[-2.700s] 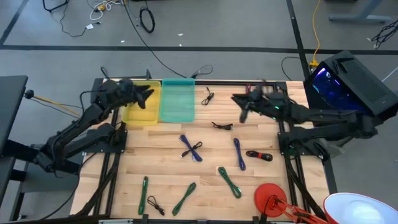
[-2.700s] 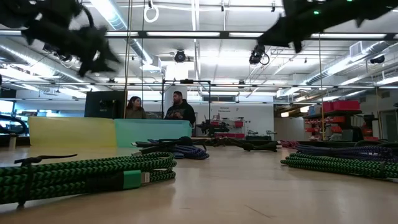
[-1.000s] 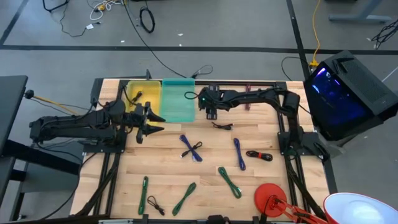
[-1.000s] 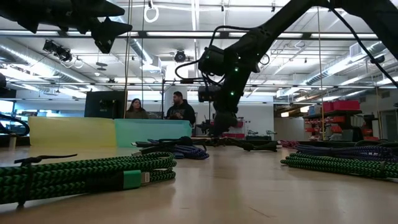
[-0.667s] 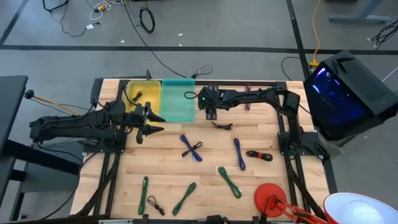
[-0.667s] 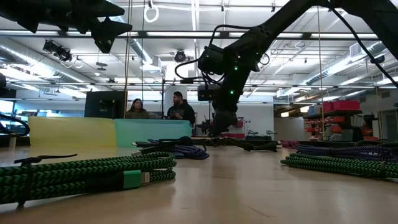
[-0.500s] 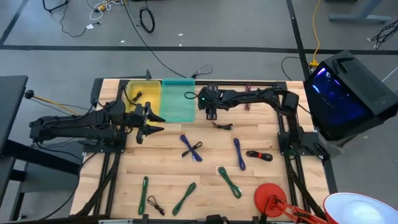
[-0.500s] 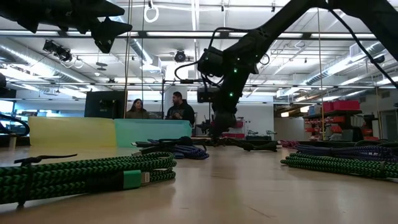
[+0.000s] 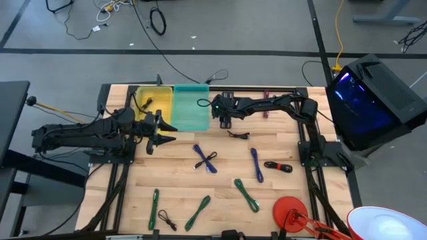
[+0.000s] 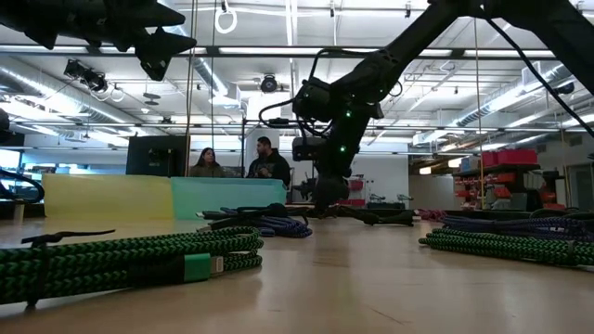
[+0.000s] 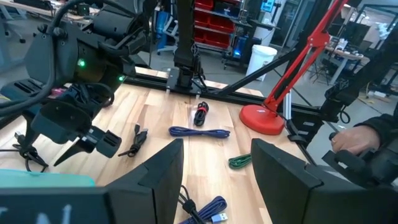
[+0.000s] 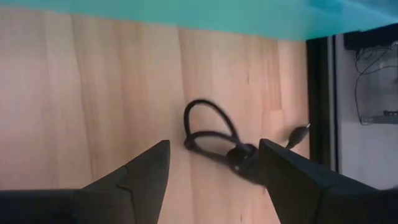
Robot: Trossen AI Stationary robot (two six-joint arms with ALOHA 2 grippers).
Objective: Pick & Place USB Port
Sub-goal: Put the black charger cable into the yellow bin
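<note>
A small black coiled USB cable [image 12: 214,142] lies on the wooden table beside the teal bin [image 9: 190,110], near the far edge. My right gripper [image 12: 214,186] hangs open just above it, pointing slantwise down, one finger on each side and not touching it. In the high view my right gripper [image 9: 223,115] and its arm partly cover that cable. My left gripper [image 11: 217,180] is open and empty. It is held level above the table's left side [image 9: 163,131], in front of the yellow bin [image 9: 152,107].
More bundled cables lie about the table: another black one [image 9: 238,135], blue ones [image 9: 205,159] [image 9: 257,164], a red-black one [image 9: 278,167], and green ones [image 9: 246,195] [image 9: 198,211] [image 9: 154,207]. A red lamp base [image 9: 289,212] stands at the near right. People stand beyond the far edge [image 10: 264,160].
</note>
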